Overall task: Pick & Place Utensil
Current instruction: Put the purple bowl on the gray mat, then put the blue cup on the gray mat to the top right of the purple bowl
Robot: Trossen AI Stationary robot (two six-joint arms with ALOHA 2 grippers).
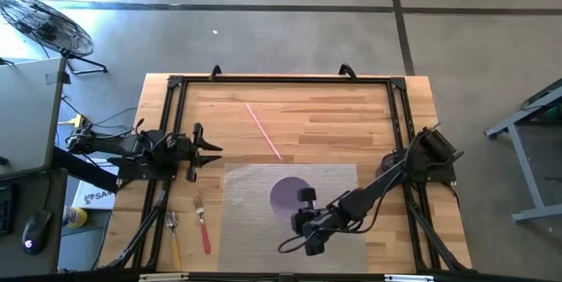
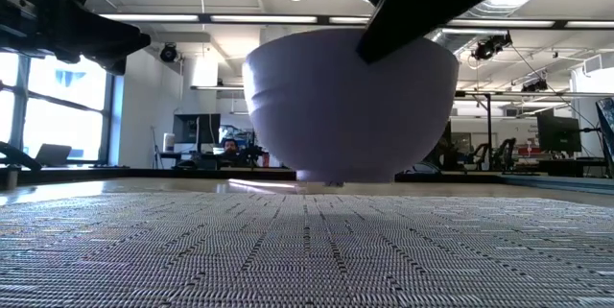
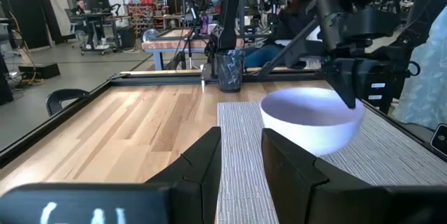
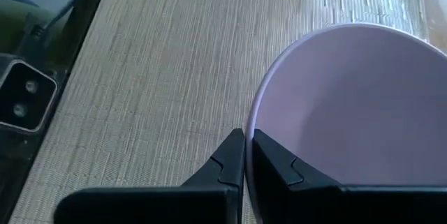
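Note:
A pale purple bowl (image 1: pixel 285 192) (image 2: pixel 345 97) (image 3: pixel 311 119) is held in the air above a grey woven placemat (image 1: pixel 263 238). My right gripper (image 1: pixel 304 205) (image 4: pixel 246 140) is shut on the bowl's rim. A red-handled fork (image 1: pixel 203 227) and a yellow-handled spoon (image 1: pixel 173 236) lie flat on the wood left of the mat. My left gripper (image 1: pixel 215 150) (image 3: pixel 242 154) waits open at the table's left side, above the wood, touching nothing. My right gripper pinches the bowl's rim (image 4: pixel 253 116) on its near-right side. One finger (image 4: pixel 279 165) is inside the bowl and the other (image 4: pixel 227 158) outside. The fingers come from above, slanting down from the table's right. The bowl stays upright.
A thin pink stick (image 1: pixel 263 131) lies slanting on the wood beyond the mat. A black metal frame (image 1: pixel 281 80) runs around the tabletop. Bare wood shows between the mat and the far edge.

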